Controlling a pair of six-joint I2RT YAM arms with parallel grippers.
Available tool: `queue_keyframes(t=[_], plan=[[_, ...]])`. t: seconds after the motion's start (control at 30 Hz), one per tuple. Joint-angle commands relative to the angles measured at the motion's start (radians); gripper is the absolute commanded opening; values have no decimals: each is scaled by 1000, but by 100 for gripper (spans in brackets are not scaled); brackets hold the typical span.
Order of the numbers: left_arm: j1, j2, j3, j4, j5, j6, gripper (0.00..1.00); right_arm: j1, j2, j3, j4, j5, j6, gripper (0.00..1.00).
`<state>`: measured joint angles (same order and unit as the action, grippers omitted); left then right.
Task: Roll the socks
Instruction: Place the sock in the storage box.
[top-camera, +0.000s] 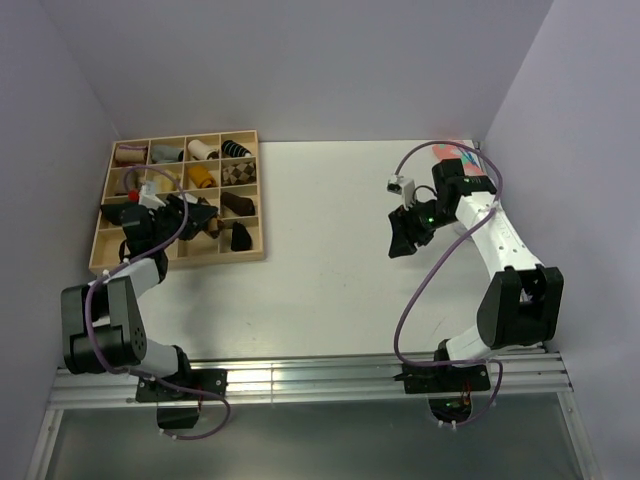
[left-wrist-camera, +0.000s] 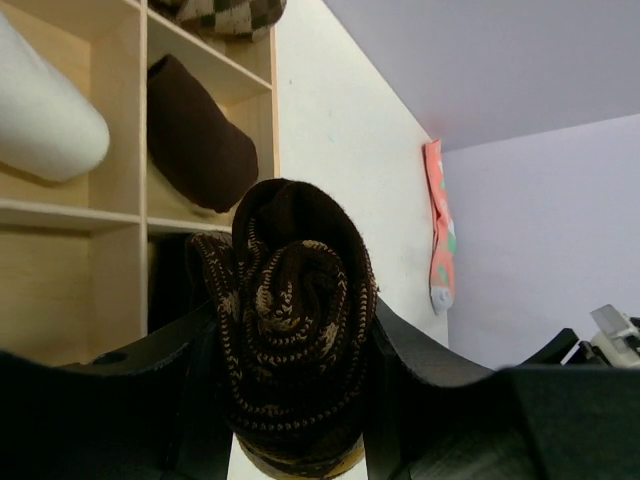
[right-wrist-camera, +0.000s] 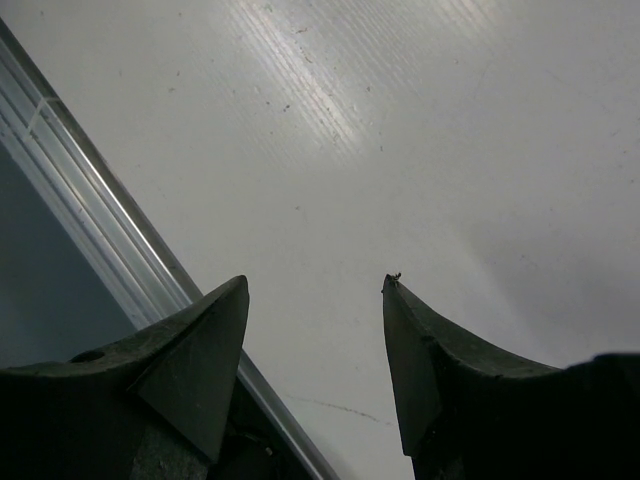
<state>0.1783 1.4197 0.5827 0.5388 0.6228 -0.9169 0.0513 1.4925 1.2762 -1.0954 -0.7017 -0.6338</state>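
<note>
Item 1. Socks (left-wrist-camera: 295, 300): dark brown with tan pattern, rolled into a tight bundle, sitting between the left fingers (left-wrist-camera: 410, 385) at the wooden tray (left-wrist-camera: 60, 290). Which compartment they are hanging over is not clear.
Item 2. Left fingers: standing partly closed, pressing the roll from both sides.
Item 3. Right fingers (right-wrist-camera: 200, 350): standing wide apart, gripping nothing, hovering over bare desk (right-wrist-camera: 400, 120).
Item 4. Tray compartments: a brown roll (left-wrist-camera: 195, 140) and a white roll (left-wrist-camera: 45, 125) are lying beyond the held socks.
Item 5. Pink sock (left-wrist-camera: 438, 240): lying flat at the desk's far edge, well apart from the tray.
</note>
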Motion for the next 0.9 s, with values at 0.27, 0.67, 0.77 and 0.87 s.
queue_keyframes(t=[0.27,0.67,0.77,0.87], plan=[[132,263,2,295,235,-20,0,-10,-25,-44,14,-2,-67,63],[133,334,72,-43,62,136,0,-10,-29,-66,17,5,-89,63],[132,334,104,-175,-35,173,0,-10,-31,-67,15,4,-93,63],[130,323,137,-285,-131,202,0,-10,-32,-66,11,2,-95,63]])
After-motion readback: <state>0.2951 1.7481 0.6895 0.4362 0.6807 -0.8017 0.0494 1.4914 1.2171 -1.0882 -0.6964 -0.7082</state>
